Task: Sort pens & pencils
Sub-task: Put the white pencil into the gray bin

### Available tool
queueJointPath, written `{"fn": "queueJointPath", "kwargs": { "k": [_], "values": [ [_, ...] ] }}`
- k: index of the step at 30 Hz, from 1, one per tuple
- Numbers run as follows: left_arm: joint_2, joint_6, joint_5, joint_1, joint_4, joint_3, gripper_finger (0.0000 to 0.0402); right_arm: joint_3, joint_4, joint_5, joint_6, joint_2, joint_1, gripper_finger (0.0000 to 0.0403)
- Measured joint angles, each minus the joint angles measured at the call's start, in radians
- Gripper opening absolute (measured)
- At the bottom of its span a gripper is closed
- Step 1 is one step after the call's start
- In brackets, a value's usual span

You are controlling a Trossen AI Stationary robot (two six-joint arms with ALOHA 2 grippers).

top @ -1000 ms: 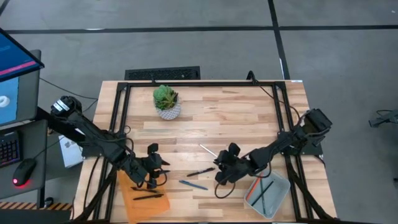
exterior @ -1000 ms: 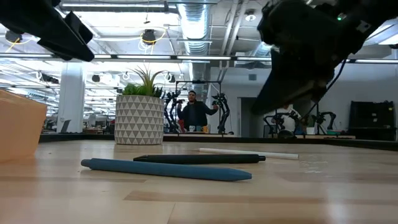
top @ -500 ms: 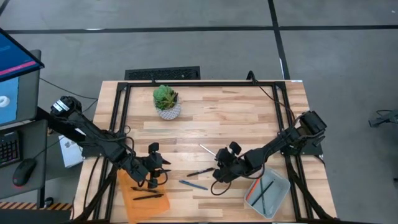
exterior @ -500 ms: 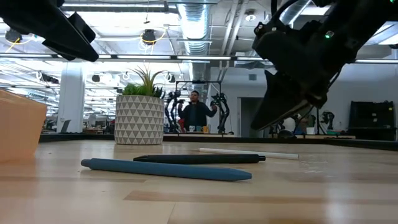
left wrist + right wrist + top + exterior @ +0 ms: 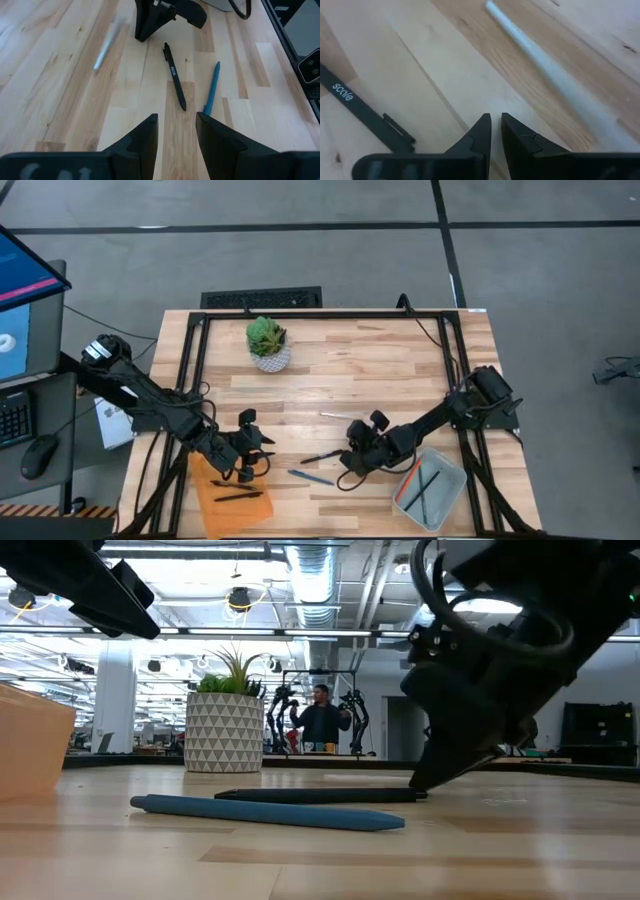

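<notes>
You have potted succulent (image 5: pixel 267 343) in patterned white pot near table's (image 5: pixel 380 370) far edge. Keyboard (image 5: pixel 262 299) on floor beyond. Monitor (image 5: pixel 25 270), mouse (image 5: pixel 38 455) at side desk. Person (image 5: pixel 322 721) stands far back.

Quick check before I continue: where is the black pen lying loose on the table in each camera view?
High view: black pen at front centre, just left of the right hand.
Low view: black pen lies behind the blue pen.
Left wrist view: black pen beside the blue pen.
Right wrist view: black pen at the edge, printed "scale".
Shared landmark: the blue pen, except in the right wrist view.
</notes>
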Motion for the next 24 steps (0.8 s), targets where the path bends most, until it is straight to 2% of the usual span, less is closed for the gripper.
{"fn": "queueJointPath", "kwargs": {
  "k": [8,15,20,24],
  "values": [
    [0.0,0.0,-0.001,0.0,0.0,0.0,0.0123,-0.001,0.012,0.056,0.0,0.012,0.016,0.0067],
    [0.0,-0.01,-0.021,0.0,0.002,0.0,0.0123,-0.002,0.036,0.158,-0.203,-0.132,0.039,0.0067],
    [0.0,-0.024,-0.052,0.0,0.002,0.0,0.0123,-0.006,0.041,0.146,-0.441,-0.202,0.001,0.0067],
    [0.0,-0.024,-0.056,0.0,0.002,0.0,0.0123,-0.058,0.074,0.036,-0.533,-0.238,-0.067,0.0067]
  ]
}}
